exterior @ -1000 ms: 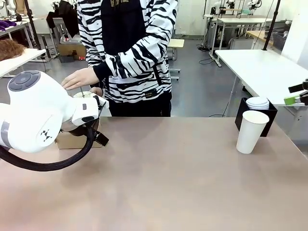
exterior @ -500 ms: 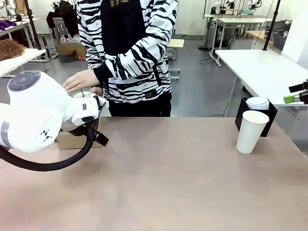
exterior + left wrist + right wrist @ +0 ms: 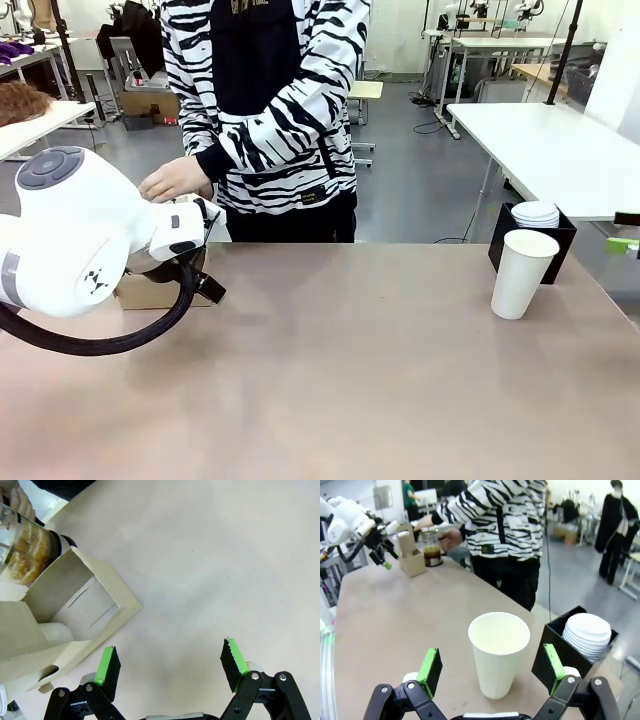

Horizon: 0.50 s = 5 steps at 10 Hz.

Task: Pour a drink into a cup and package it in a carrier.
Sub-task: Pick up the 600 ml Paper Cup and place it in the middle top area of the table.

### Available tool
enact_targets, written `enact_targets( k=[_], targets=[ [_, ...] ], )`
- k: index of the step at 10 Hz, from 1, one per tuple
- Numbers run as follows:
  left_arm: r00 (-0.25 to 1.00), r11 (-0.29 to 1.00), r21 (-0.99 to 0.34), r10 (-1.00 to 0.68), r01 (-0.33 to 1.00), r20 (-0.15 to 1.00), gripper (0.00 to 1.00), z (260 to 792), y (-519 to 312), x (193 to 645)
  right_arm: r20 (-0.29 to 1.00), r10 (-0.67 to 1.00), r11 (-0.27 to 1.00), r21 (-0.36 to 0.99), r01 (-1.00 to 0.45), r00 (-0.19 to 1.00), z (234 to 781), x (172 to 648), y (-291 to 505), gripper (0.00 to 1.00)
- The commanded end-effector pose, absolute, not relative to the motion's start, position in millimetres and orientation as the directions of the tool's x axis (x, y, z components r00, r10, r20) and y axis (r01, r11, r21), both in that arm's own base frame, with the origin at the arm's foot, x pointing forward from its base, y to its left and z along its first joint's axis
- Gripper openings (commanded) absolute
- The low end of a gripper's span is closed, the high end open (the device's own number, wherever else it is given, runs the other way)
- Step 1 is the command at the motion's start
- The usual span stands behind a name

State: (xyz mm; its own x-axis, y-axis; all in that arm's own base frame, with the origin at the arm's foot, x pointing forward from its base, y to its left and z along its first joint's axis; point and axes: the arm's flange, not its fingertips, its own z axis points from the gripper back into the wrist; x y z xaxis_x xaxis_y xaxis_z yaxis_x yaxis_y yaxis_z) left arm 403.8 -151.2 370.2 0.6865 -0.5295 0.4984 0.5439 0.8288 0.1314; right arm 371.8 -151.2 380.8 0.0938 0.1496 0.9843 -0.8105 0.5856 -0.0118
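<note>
Pouring had not yet been begun. The cup stood empty and without a lid near the table's far right corner, just beside a black box in which a stack of lids was kept. The right gripper was aimed at the cup from the right edge, its jaws spread wide with nothing held. The drink was in a glass pot at the far left edge, under the person's hand and touching the carrier. The left gripper was also wide open and empty, over bare table beside the carrier. For the next move, pot and cup, well apart, would probably have to be brought together.
</note>
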Motion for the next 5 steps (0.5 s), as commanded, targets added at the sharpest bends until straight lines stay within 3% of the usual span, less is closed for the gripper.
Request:
enact_targets(
  k=[1,3,5],
  targets=[
    [0.686,0.828,0.131,-0.530,0.545,0.499,1.00,370,-151,404,0.995,0.100,0.537,-0.036,-0.843,0.022,328,392,-144,1.00],
    [0.686,0.828,0.131,-0.530,0.545,0.499,1.00,370,-151,404,0.995,0.068,0.531,0.026,-0.847,0.073,303,399,-133,1.00],
    [0.686,0.828,0.131,-0.530,0.545,0.499,1.00,370,-151,404,0.995,0.087,0.553,-0.006,-0.833,0.050,330,377,-139,1.00]
  ],
)
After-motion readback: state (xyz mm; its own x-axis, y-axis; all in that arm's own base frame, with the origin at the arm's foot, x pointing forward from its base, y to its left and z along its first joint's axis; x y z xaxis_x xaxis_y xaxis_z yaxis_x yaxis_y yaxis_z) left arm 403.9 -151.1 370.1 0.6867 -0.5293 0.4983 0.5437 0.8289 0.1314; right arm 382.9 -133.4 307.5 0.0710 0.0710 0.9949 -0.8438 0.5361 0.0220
